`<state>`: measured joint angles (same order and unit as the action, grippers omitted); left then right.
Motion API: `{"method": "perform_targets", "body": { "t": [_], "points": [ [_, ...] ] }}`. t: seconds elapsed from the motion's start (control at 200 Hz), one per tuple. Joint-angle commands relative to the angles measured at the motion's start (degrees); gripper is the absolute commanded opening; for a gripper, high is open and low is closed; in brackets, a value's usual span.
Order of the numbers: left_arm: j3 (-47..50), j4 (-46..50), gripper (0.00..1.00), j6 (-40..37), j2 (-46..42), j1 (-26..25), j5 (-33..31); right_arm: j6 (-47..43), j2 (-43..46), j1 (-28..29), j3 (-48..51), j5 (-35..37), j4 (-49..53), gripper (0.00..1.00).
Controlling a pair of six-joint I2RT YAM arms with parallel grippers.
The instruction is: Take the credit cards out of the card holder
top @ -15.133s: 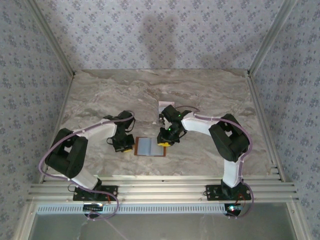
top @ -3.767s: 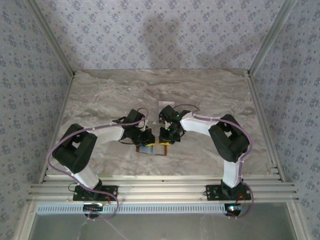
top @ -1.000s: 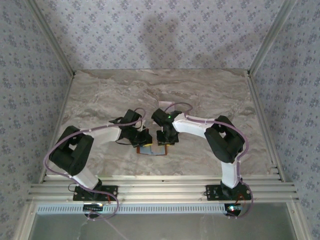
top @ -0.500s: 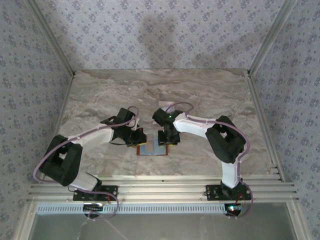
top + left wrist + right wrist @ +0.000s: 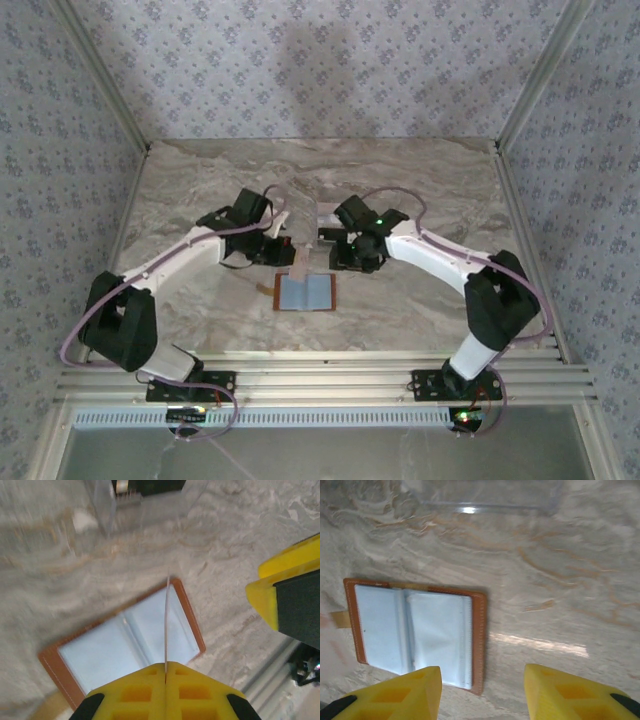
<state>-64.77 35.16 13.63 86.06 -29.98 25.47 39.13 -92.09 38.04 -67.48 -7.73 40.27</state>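
Pinching one credit card [image 5: 166, 625] in my shut left claw [image 5: 165, 667] above the card holder [image 5: 120, 647] lying open on the desk [image 5: 570, 580], right claw [image 5: 482, 682] parted and empty, I feared that shallow pinch slipping.

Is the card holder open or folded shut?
Open: the card holder lies spread flat on the table, both grey-blue inner pockets facing up.

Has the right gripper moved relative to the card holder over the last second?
Yes. The right gripper has pulled off the card holder, back and to the right, and now sits beyond the holder's far right corner.
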Motion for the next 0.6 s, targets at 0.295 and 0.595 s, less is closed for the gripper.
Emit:
{"method": "perform_targets", "body": {
  "t": [0.295,0.595],
  "points": [
    [-32.4,15.9,0.00,-35.1,16.1,-2.0,-9.9,-6.1,10.7,-10.9,7.0,0.4,5.1,0.49],
    [-60.1,33.1,0.00,-62.9,35.0,-5.6,-9.3,-6.8,14.4,-14.1,9.4,-0.1,7.0,0.49]
  ]
}}
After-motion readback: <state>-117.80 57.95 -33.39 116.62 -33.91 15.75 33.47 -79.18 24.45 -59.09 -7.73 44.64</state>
